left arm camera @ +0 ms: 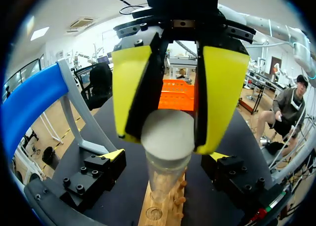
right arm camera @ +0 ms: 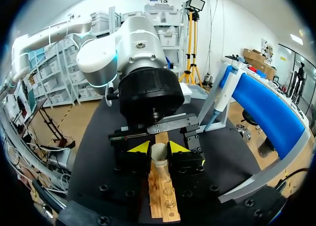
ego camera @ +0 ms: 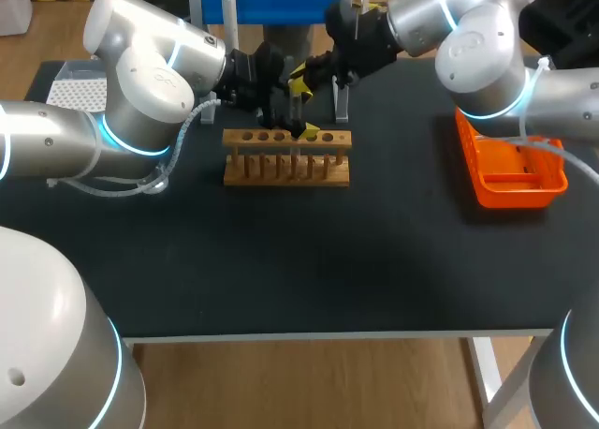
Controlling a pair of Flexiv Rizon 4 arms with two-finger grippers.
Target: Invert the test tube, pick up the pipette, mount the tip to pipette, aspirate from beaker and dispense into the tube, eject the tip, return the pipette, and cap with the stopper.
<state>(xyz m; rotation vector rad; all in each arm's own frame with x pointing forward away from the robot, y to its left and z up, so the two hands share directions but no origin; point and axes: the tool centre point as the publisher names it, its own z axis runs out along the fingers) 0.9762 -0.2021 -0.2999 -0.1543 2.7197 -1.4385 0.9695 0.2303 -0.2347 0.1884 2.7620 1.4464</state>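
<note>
Right tool first: clenched from two sides on the stopper at the top of the test tube (left arm camera: 167, 162), with the clear body running on ahead and down toward the wooden tube rack (ego camera: 285, 157) at the middle of the bench (ego camera: 281, 279). Cannot tell whether the tube's lower, closed end stands in the rack or hangs just over it. Further left, left tool: released, set to either side of the same tube lower down, close beside it but apart from it in the left wrist view. Off to the right, near the bench edge, an orange tray (ego camera: 519, 176), well apart from the tube. Judged as the last step, capping the tube with the stopper. Next calls for seating the stopper squarely in the tube before letting go with the right. Then calls for backing both tools away without knocking the rack.
</note>
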